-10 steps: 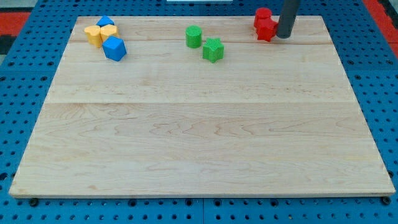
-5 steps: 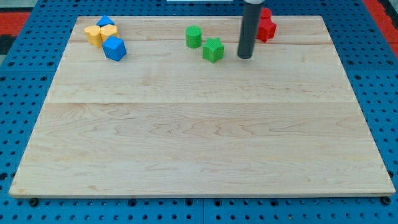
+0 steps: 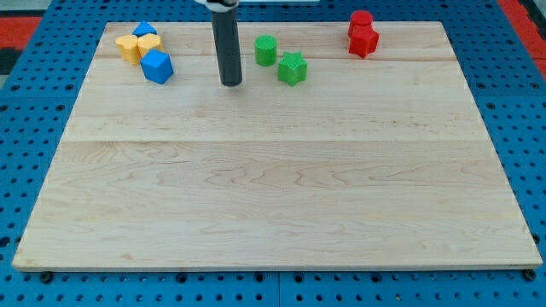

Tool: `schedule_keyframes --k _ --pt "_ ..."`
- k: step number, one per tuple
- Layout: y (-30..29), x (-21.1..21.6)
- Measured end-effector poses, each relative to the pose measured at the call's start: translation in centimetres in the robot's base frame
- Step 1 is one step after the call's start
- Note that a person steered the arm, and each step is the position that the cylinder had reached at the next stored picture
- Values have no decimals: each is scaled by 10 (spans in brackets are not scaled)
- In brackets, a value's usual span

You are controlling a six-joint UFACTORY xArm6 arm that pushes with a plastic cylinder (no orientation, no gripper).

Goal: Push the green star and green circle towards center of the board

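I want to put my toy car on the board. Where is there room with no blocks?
The whole middle and the view's bottom of the board are bare. Blocks crowd only the top edge: blue cube and yellow blocks at top left, green circle and green star mid-top, red blocks top right. My tip stands left of the greens.

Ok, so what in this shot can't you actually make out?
- Camera view: the rod above my tip is cut off by the view's top edge, so the arm itself is out of sight.
- The two yellow blocks press together; their shapes are unclear.
- The small blue block is partly hidden behind them.
- The two red blocks overlap; shapes unclear.
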State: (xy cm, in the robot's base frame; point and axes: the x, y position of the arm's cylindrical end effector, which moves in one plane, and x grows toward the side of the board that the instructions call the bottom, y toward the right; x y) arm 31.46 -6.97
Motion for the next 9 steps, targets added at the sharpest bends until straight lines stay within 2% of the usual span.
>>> schedule_keyframes --k 2,3,5,9 --pt "-7 -64" --pt "17 -72" --pt "108 -64" --pt "131 -34"
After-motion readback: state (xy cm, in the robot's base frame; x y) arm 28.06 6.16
